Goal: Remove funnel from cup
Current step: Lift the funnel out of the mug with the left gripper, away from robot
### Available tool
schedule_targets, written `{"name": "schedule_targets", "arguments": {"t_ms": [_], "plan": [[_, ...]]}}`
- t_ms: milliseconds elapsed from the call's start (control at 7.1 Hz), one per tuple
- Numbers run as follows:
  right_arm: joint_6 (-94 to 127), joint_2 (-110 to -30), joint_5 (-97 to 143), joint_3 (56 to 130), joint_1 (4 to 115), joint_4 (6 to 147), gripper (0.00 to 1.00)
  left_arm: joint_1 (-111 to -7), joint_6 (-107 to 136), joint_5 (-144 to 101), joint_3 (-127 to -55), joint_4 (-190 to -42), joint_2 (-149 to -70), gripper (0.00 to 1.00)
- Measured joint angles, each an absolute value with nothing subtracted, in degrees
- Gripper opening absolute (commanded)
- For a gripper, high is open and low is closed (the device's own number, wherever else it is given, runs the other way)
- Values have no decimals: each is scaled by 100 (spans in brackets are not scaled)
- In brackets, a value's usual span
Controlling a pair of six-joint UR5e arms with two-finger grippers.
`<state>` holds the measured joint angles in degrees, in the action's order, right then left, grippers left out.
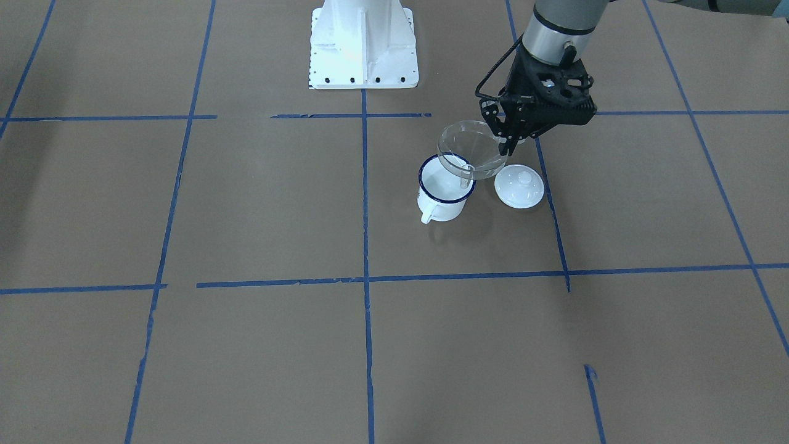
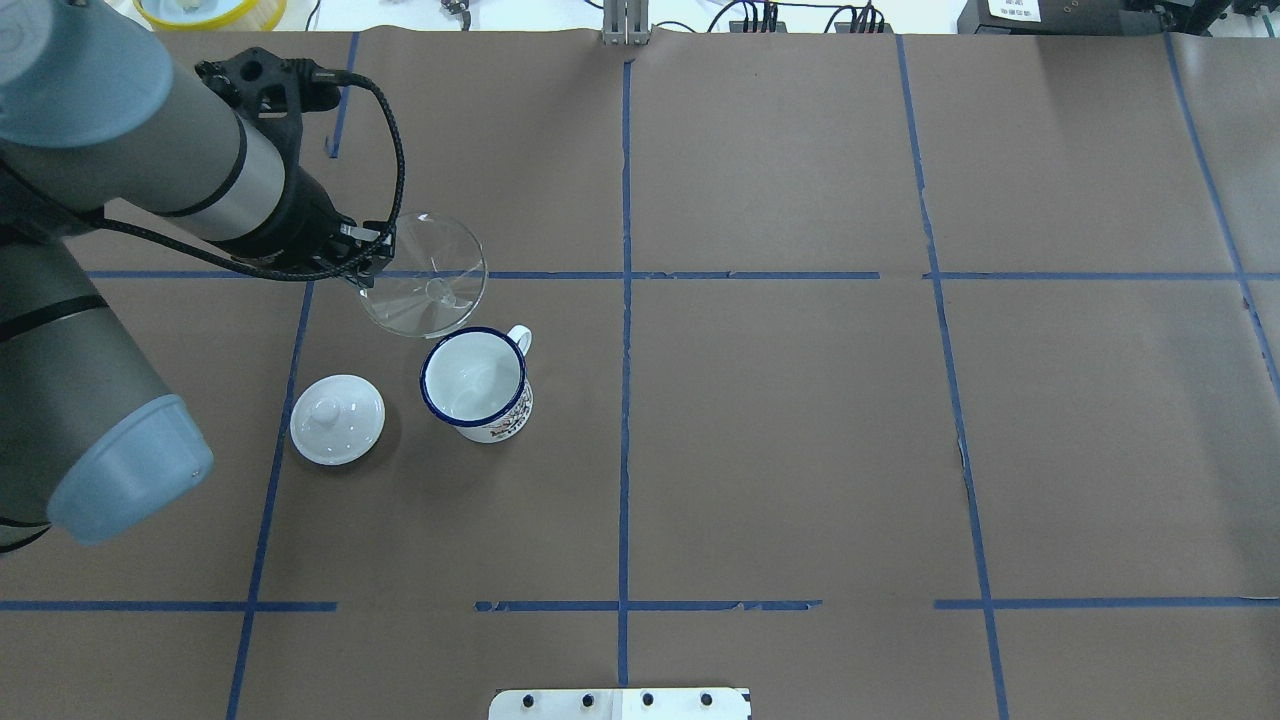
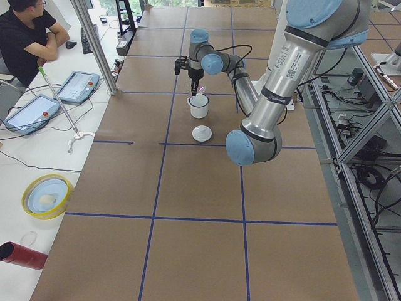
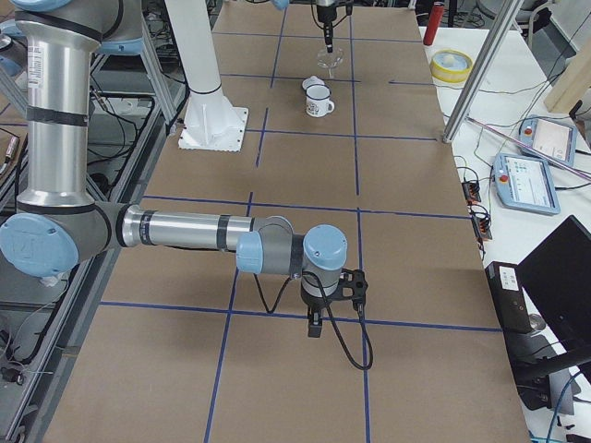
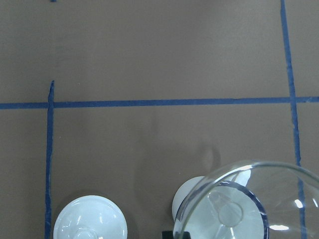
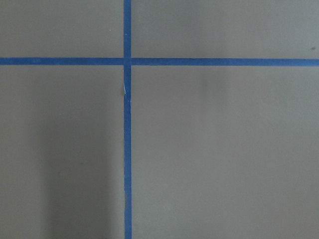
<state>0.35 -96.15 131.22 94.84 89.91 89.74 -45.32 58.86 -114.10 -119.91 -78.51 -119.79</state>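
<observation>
Farthest left, the white domed lid lies on the brown table. Next, my left claw is pinched closed on the rim of the clear funnel, which I hold tilted in the air above the cup. The spout looks clear of the blue rim, though through the plastic I can't be certain. The cup stands upright just beside the lid. My right claw hangs low, well apart from them; whether it is open or closed, I cannot tell.
</observation>
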Motion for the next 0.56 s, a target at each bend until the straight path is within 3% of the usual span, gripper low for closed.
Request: {"name": "schedule_targets", "arguments": {"t_ms": [282, 564], "plan": [[35, -9615, 13122, 9488, 8991, 8974, 100, -4600, 5914, -11259, -11998, -8436, -12048, 0], [35, -9615, 13122, 9489, 8991, 8974, 100, -4608, 5933, -10655, -11452, -9651, -12005, 0]]}}
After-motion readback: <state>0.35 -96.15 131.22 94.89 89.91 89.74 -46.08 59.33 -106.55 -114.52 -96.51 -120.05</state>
